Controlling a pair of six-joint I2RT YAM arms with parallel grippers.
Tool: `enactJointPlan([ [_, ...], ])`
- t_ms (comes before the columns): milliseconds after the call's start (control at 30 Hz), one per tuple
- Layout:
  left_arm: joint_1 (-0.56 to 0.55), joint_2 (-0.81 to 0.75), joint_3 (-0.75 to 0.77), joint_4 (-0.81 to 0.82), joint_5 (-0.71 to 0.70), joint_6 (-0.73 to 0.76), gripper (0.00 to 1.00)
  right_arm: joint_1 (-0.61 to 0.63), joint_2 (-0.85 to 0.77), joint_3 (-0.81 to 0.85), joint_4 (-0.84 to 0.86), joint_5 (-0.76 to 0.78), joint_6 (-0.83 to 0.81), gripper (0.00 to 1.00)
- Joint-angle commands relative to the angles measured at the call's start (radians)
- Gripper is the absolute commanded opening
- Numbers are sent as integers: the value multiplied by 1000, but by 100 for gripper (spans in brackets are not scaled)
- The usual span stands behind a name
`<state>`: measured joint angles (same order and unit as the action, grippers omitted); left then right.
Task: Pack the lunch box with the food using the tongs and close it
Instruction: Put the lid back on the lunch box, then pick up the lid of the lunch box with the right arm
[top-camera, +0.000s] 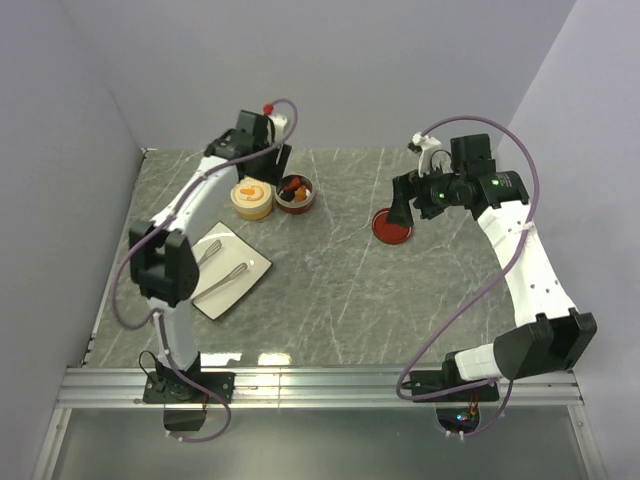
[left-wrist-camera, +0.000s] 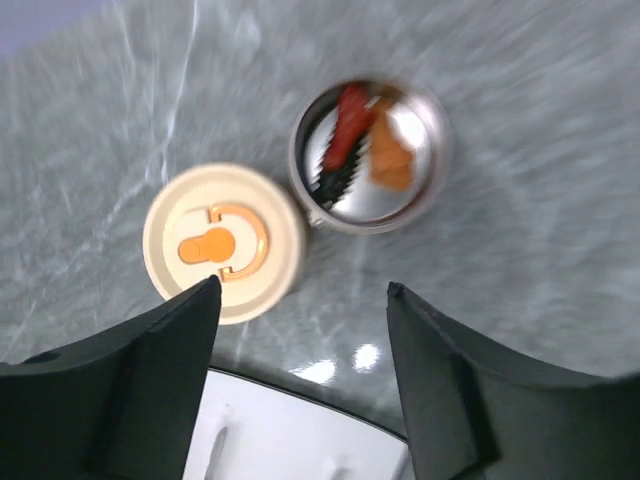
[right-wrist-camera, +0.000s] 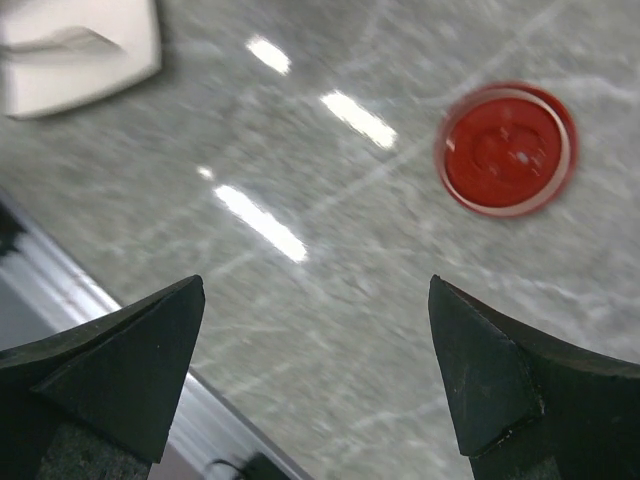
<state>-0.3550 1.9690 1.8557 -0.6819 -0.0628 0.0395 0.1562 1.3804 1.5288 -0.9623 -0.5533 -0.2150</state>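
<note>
Nearest the arm bases, on the left, the white square plate (top-camera: 242, 252) sits on the grey marbled table (top-camera: 330, 290). The tongs (top-camera: 226, 278) lie on it, silver, untouched by either gripper and holding nothing; from overhead I can see their arms are spread apart. Further in, on the right, the dark red lid (right-wrist-camera: 506, 148) lies flat on the table by itself, well apart from both tubs. The right gripper (right-wrist-camera: 315, 285) hovers above the table just beside that lid, jaws at full spread, nothing between them; both wrist views are blurred. Beyond the plate, toward the far edge on the left, the two tubs stand side by side, very close together. The cream tub (left-wrist-camera: 222, 243) has its cream lid on, orange handle in the middle. The dark red tub (left-wrist-camera: 368, 155) is open, steel inside showing, with food in it: a red piece (left-wrist-camera: 346, 122) and an orange piece (left-wrist-camera: 390, 160) are clear. Farthest back, the left gripper (left-wrist-camera: 300, 290) hangs over the tubs, jaws apart and empty.
</note>
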Motion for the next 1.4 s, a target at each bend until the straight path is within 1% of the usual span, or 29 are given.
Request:
enactJointPlan([
  [0, 21, -202, 45, 5, 211, -13, 74, -3, 6, -60, -4, 186, -138, 100],
  [33, 28, -223, 31, 10, 274, -21, 75, -1, 15, -71, 14, 202, -152, 100],
  [67, 45, -266, 1, 22, 306, -32, 76, -3, 20, -84, 31, 222, -167, 100],
  [100, 57, -286, -15, 28, 336, -73, 77, 2, 23, -94, 51, 245, -167, 100],
  [133, 70, -306, -32, 39, 359, -90, 80, 3, 32, -111, 88, 277, -173, 100],
  [167, 95, -343, -61, 60, 413, -125, 82, 8, 37, -119, 108, 292, -184, 100],
  [267, 140, -404, -117, 84, 538, -177, 85, 17, 91, -104, 146, 320, -193, 100],
  [367, 168, -475, -200, 149, 598, -234, 86, 26, 189, -49, 151, 322, -190, 100],
  [400, 174, -492, -222, 185, 609, -249, 86, 34, 224, -1, 134, 319, -195, 100],
  [433, 180, -508, -242, 200, 621, -256, 86, 40, 288, 17, 111, 311, -205, 100],
  [533, 201, -559, -300, 222, 702, -265, 86, 65, 365, 37, 126, 297, -219, 100],
  [633, 214, -585, -343, 229, 776, -268, 85, 97, 417, 31, 152, 329, -251, 100],
  [767, 221, -588, -369, 225, 854, -279, 85, 160, 457, -1, 184, 374, -293, 93],
  [900, 223, -587, -380, 228, 929, -273, 84, 186, 517, -9, 211, 392, -313, 87],
  [933, 223, -587, -382, 231, 954, -271, 84, 187, 529, -7, 212, 398, -316, 83],
  [1000, 223, -591, -382, 235, 965, -277, 83, 187, 566, 2, 223, 403, -314, 82],
  [1067, 223, -596, -385, 236, 971, -276, 83, 186, 589, 11, 224, 409, -316, 74],
  [1133, 223, -601, -388, 232, 971, -270, 83, 187, 612, 11, 235, 411, -311, 69],
  [1200, 223, -602, -391, 231, 971, -268, 83, 186, 631, 10, 255, 420, -302, 68],
  [1233, 223, -604, -394, 234, 972, -270, 83, 186, 635, 10, 260, 427, -302, 63],
  [1300, 223, -604, -394, 237, 974, -270, 83, 187, 647, 11, 261, 429, -300, 60],
  [1333, 223, -605, -394, 236, 974, -268, 83, 187, 652, 11, 260, 428, -300, 56],
  [1367, 223, -605, -392, 235, 974, -268, 83, 187, 652, 7, 260, 423, -300, 50],
])
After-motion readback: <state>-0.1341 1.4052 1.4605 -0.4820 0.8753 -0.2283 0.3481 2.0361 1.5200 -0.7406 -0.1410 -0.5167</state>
